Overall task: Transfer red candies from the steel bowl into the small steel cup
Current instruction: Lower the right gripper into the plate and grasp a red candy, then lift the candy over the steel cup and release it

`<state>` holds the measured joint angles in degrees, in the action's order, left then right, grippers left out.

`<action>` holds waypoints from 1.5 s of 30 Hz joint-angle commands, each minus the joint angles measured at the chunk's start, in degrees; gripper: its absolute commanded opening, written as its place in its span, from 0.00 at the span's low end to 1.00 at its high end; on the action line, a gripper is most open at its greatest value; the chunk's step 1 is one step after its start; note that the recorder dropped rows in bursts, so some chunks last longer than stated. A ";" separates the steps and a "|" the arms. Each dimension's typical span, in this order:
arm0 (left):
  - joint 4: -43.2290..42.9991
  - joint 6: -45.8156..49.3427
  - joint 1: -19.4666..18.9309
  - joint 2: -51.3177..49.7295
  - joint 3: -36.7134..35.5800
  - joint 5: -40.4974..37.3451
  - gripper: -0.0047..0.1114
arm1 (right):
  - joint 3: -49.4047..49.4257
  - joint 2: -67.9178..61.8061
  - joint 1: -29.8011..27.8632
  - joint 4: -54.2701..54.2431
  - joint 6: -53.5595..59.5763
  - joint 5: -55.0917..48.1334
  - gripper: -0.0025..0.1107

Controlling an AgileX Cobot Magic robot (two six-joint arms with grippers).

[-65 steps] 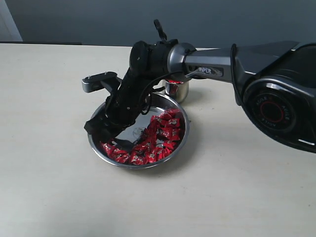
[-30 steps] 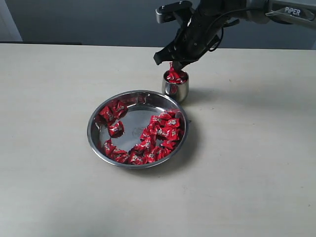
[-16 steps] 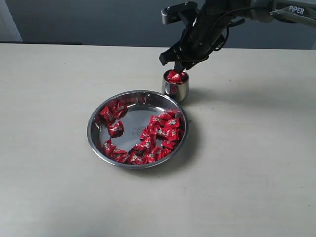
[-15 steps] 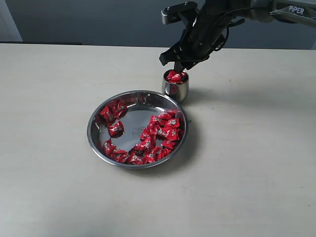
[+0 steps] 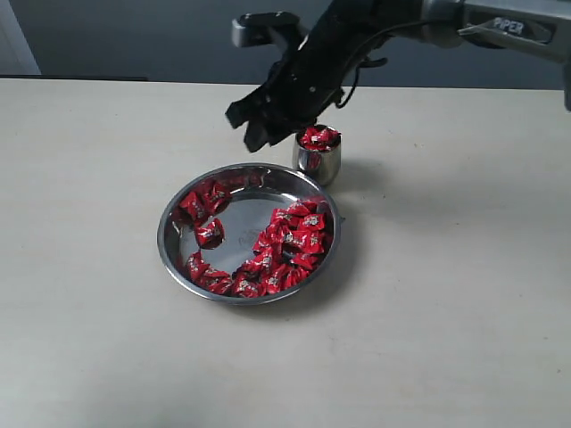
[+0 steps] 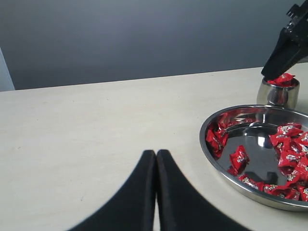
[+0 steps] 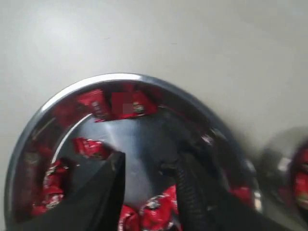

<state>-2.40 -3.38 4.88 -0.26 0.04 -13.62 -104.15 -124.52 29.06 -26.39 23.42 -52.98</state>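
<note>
1. Change: the right jaws stood over the cup (image 5: 318, 160) half a second ago. They have since swung off it and now hang above the far rim of the bowl (image 5: 161, 239), just beside the cup.
2. Jaw state: the right jaws are released, parted with nothing between them. The left jaws are pressed together and empty, over the desk (image 5: 446, 312) to one side of the bowl.
3. Meaning: one delivery appears complete, and the next pick is probably starting.
4. Cup: red candies (image 5: 318, 137) are heaped above its rim, so little room appears left.
5. Bowl: many more candies remain, mostly along its near and right side. The centre is bare.
</note>
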 commanded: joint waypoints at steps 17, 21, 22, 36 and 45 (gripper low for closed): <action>-0.06 -0.13 0.41 0.26 -0.04 0.33 0.04 | -0.10 -10.31 8.35 -0.08 7.89 2.82 0.50; -0.06 -0.13 0.41 0.26 -0.04 0.33 0.04 | -0.10 -10.31 8.35 -1.34 7.89 4.68 0.50; -0.06 -0.13 0.41 0.26 -0.04 0.33 0.04 | -0.10 -10.44 8.35 -1.34 7.89 5.06 0.50; -0.06 -0.13 0.41 0.26 -0.04 0.33 0.04 | -0.10 -11.48 9.06 -2.24 7.89 4.89 0.27; -0.06 -0.13 0.41 0.26 -0.04 0.33 0.04 | -0.10 -1.96 6.31 13.21 2.50 5.43 0.02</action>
<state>-2.40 -3.38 4.88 -0.26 0.04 -13.62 -104.15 -129.33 37.09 -18.30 28.53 -48.37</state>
